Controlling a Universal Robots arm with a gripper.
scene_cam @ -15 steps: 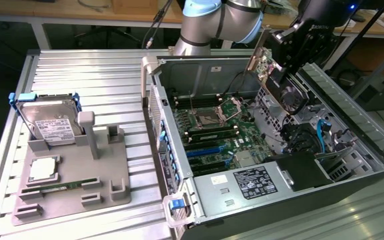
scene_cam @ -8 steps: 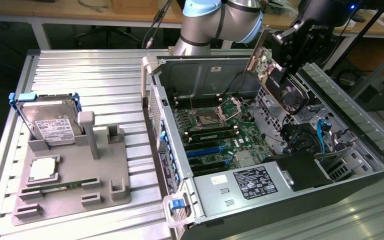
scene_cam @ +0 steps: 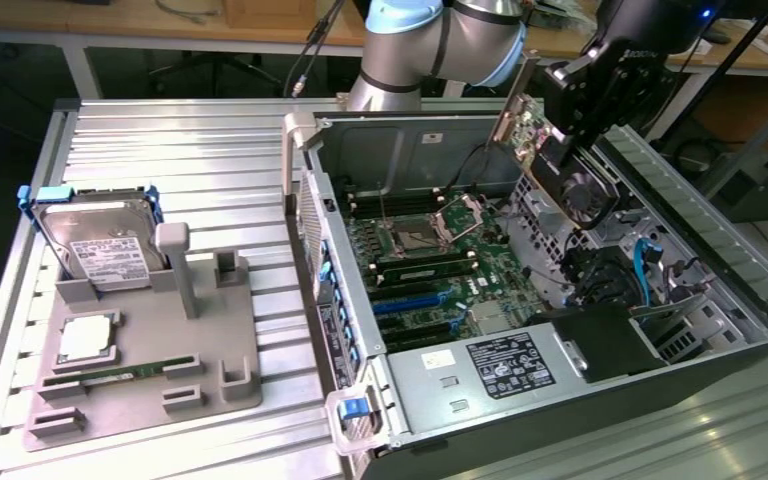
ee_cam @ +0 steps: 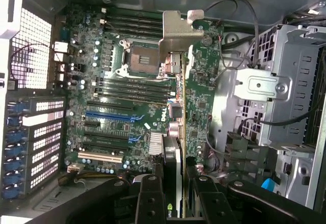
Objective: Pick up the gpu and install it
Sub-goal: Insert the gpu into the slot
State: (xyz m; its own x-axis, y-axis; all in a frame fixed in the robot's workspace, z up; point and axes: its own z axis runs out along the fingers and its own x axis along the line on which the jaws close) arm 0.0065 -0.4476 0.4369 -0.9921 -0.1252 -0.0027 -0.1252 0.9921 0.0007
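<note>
parts holder: flat grey plastic parts holder (scene_cam: 217, 340), nearest the camera at about 8 o'clock in the exterior view. The silver hard drive in a blue frame (scene_cam: 97, 245) and the thin green memory stick (scene_cam: 124, 372) are both parked in it.

case: big open black-and-silver computer case (scene_cam: 411, 150), taking up 3 to 5 o'clock, with the grey power supply box (scene_cam: 491, 375) at its near end.

board: green motherboard (scene_cam: 444, 270) on the case floor. Its long black and blue expansion slots (scene_cam: 404, 300) look bare to me.

gpu: slim dark expansion card with a fan and a silvery end bracket (scene_cam: 574, 190). It's up in the air at roughly 1 o'clock in the exterior view, tilted, above the far side of the case and well apart from the slots.

gripper: black two-finger gripper (ee_cam: 175, 196). Jaws pinched narrow on the gpu, one finger on each face of the card.

arm: silver-and-blue robot arm (scene_cam: 424, 40), furthest back at 12 o'clock.

done: the pick-up, I'd say, since the card is off the holder and hanging over the open case.

left: the whole install. The card isn't lined up over a slot yet, and it isn't seated.
</note>
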